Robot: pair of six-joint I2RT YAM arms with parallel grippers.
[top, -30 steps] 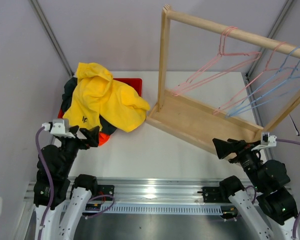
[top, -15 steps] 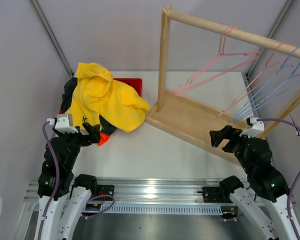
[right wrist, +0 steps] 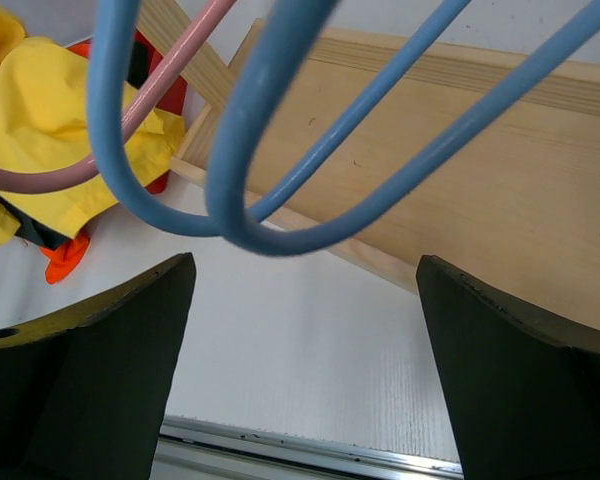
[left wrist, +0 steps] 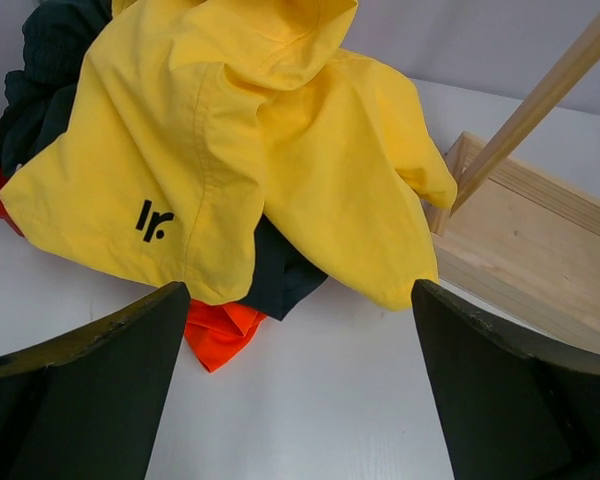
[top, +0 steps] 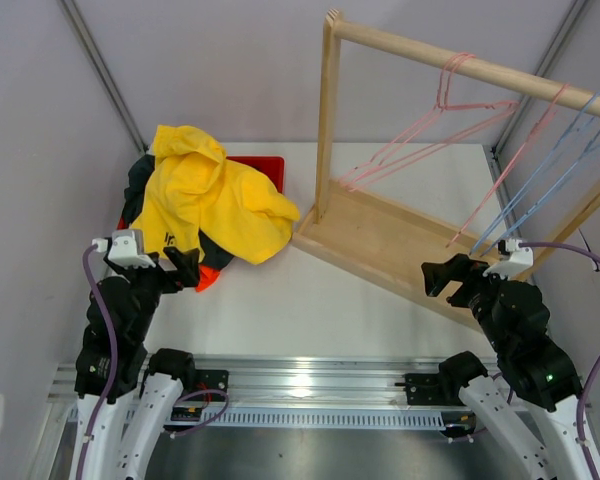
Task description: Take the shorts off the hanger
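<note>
While your left end effector (top: 180, 268) hovers well above the near left of the desk (top: 320, 300), its fingers are spread wide and hold nothing. Its wrist camera looks between those fingers straight at the shorts (top: 205, 200), which lie heaped on the desk's left side, close ahead of the fingertips but apart from them. You can see the yellow shorts (left wrist: 250, 130) draped over the top of the heap, with a small black logo facing the camera. Dark shorts (left wrist: 280, 280) poke out under the yellow hem, and a corner of orange shorts (left wrist: 220, 335) lies on the desk at the near edge. Part of a red tray (top: 265, 165) shows behind the heap.

Your right end effector (top: 442, 278) is also released, fingers wide apart and gripping nothing. It hovers at the near edge of the wooden rack (top: 400, 240), which stands on the desk's right side. Pink hangers (top: 420, 150) and blue hangers (top: 550, 180) hang bare and slanted from the rack's top rail. From the right wrist camera, a blue hanger's loop (right wrist: 250, 150) fills the close foreground above the open fingers, without touching them.
</note>
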